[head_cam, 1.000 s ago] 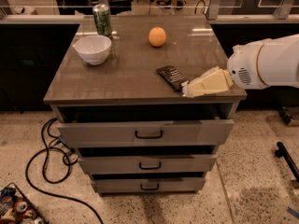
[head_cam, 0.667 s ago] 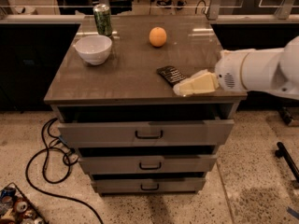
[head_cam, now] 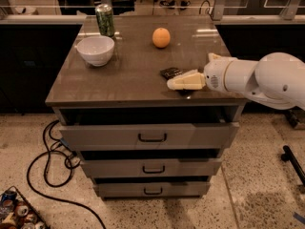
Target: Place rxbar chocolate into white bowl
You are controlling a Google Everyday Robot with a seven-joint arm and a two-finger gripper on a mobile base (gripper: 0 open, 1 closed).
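Nearest me, a black cable (head_cam: 70, 160) loops over the speckled floor beside three grey drawers (head_cam: 152, 137), the top one standing slightly out under the glossy brown worktop (head_cam: 128, 87). My pale, wedge-shaped hand (head_cam: 175, 84) lies low over the worktop's front right, hiding the near end of the flat black rxbar chocolate (head_cam: 170, 72); I cannot tell how wide it stands or whether it grips the bar. Well apart at the back left sits the smooth round white bowl (head_cam: 95, 50), a green can (head_cam: 105, 19) just behind it and an orange fruit (head_cam: 161, 37) further right.
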